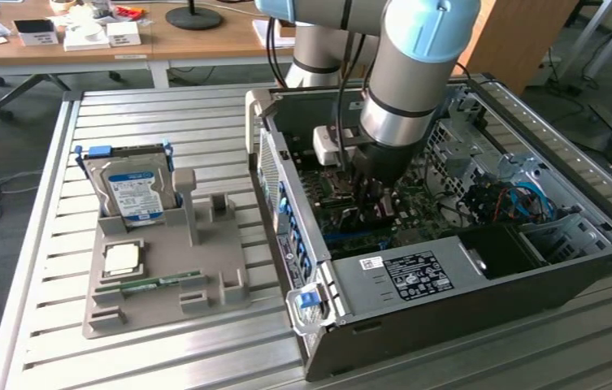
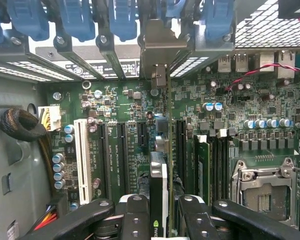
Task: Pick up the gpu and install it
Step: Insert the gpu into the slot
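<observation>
The hand (image 2: 162, 216) is partly closed, its fingers (image 2: 135, 215) pinching the gpu (image 2: 159, 175) by its upper edge. The card stands edge-on inside the computer case (image 1: 479, 301), over the motherboard (image 2: 125, 125), with its metal bracket (image 2: 159, 80) toward the rear wall. It looks light, thin and stiff but fragile: best gripped on the bare board edge, kept square. Whether it is seated in a slot I cannot tell

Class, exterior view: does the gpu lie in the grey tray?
No: the tray holds a hard drive, a processor and a RAM stick.
</observation>
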Robot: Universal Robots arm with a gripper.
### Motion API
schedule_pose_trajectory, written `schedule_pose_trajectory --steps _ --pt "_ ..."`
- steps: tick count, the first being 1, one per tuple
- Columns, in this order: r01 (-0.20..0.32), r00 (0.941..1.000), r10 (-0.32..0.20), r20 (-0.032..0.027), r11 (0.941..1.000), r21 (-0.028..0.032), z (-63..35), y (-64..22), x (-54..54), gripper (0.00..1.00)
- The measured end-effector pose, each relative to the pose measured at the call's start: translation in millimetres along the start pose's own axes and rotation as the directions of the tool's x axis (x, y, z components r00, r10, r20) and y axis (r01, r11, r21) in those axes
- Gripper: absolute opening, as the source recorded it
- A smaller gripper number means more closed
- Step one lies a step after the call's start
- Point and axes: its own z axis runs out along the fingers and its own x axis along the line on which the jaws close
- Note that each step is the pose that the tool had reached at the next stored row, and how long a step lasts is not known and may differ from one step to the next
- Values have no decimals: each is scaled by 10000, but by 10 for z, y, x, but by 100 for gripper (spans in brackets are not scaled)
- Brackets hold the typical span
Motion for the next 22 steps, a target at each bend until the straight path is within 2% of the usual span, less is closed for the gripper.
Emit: schedule_pose_trajectory --steps 14,18,22 --pt "0 10000 0 -10 10000 1 3 0 11 27" --pt "1 10000 -1 31 10000 -2 15 4 11 27" --pt "-1 10000 1 97 10000 -7 19 9 12 27"
